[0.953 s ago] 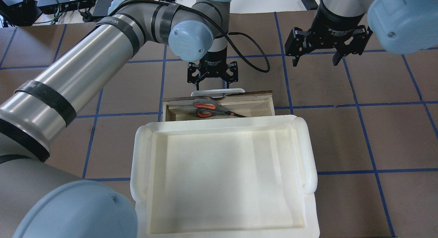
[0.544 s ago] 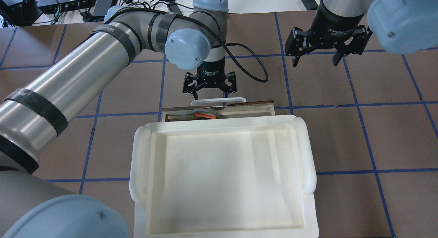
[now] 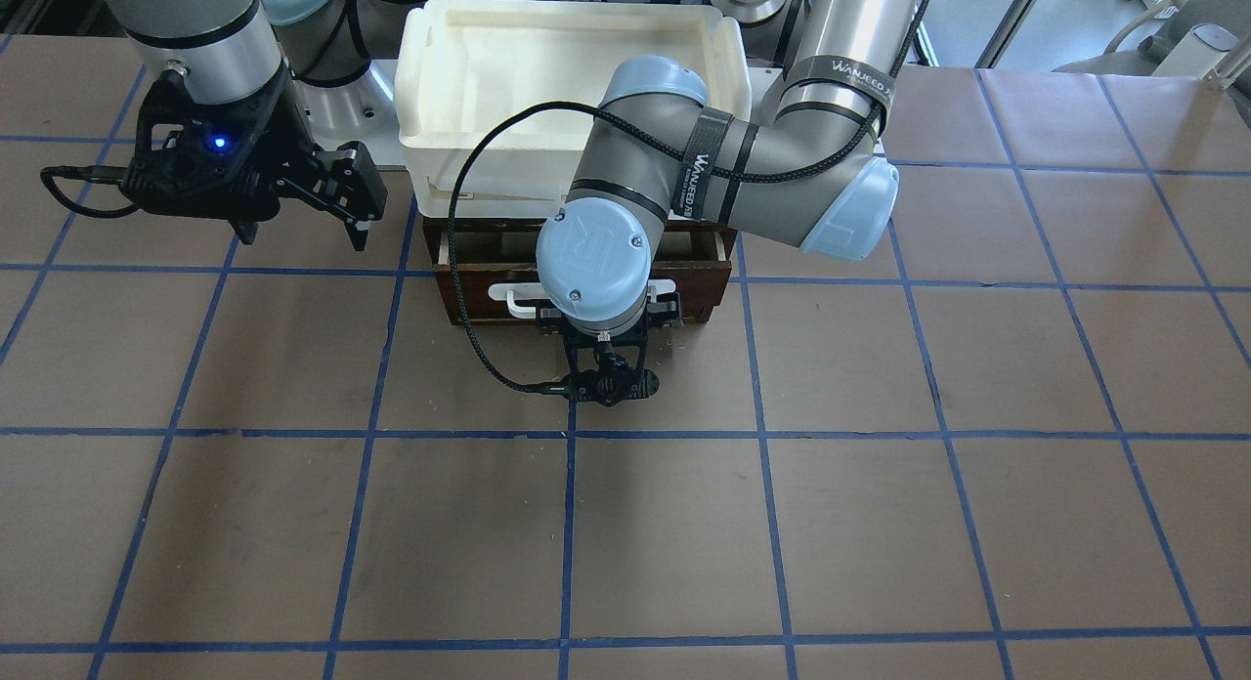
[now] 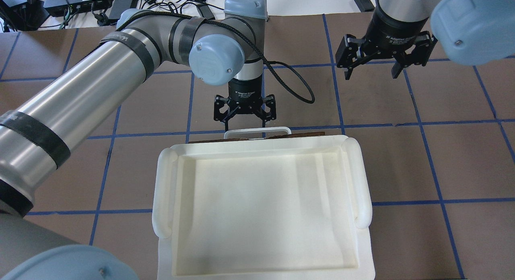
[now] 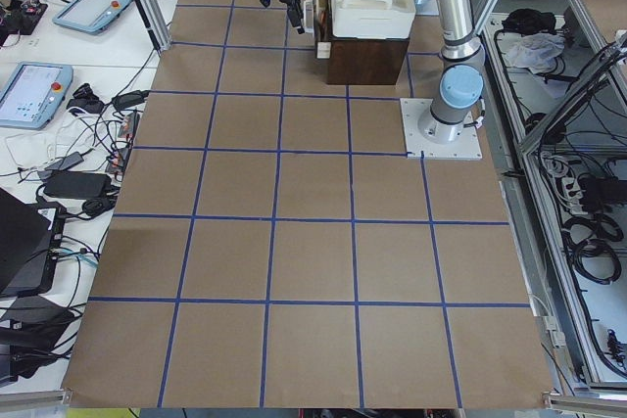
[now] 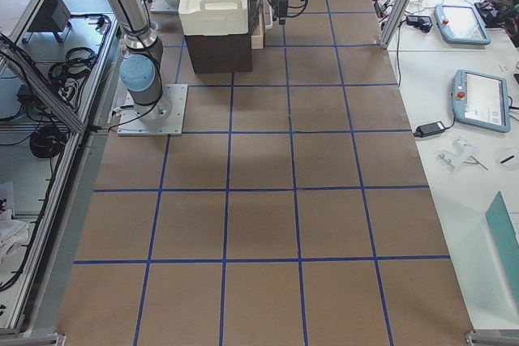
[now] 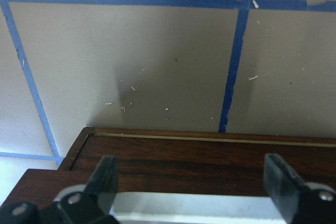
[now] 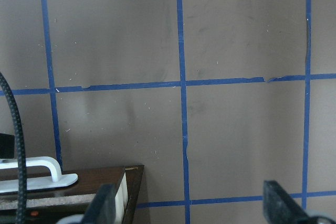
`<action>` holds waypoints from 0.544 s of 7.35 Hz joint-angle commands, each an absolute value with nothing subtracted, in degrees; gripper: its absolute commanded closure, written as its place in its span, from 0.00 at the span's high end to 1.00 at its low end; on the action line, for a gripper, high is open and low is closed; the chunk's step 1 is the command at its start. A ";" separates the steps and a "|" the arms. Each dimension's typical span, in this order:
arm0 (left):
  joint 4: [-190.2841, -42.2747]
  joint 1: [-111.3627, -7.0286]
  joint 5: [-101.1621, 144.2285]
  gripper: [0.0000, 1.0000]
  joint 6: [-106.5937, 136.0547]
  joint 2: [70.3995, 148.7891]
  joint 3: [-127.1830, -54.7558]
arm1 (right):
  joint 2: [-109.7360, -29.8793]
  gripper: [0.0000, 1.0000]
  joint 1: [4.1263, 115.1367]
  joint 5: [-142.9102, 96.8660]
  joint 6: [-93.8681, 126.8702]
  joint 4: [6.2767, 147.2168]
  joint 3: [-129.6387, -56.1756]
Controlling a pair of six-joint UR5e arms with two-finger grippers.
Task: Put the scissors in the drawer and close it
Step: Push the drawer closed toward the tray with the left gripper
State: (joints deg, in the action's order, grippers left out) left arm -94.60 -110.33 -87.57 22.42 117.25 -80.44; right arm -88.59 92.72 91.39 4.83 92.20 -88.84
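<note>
Left gripper hangs fingers-down with its jaws spread wide and nothing between them. Seen from behind the robot, it sits just at twelve o'clock of the white bar handle, so near that I cannot tell whether they touch. Its wrist camera shows one dark finger at either side, with the handle's pale bar low between them. The drawer is still partly open under the white bin. Only a thin strip of its dark brown front shows at the bin's twelve o'clock edge, and it is not fully home. The scissors are out of sight but for a small orange bit in the right wrist view. Right gripper hovers over bare table at about two o'clock from the drawer, well apart from it, with its jaws also wide and holding nothing. A black cable loops off the left wrist toward three o'clock.
</note>
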 commanded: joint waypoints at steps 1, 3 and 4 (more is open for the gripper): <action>-95.36 -110.48 -86.58 1.00 22.41 116.28 -82.96 | -88.59 1.00 92.72 91.41 4.83 92.20 -88.86; -96.50 -111.00 -86.57 1.00 22.33 115.67 -84.11 | -88.59 1.00 92.72 91.41 4.66 92.37 -88.86; -96.50 -111.27 -86.66 1.00 22.41 115.49 -84.11 | -88.59 1.00 92.72 91.41 4.66 92.46 -88.86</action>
State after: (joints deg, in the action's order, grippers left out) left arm -96.17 -110.92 -86.62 22.37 115.84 -83.82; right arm -88.59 92.72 91.41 4.70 92.33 -88.86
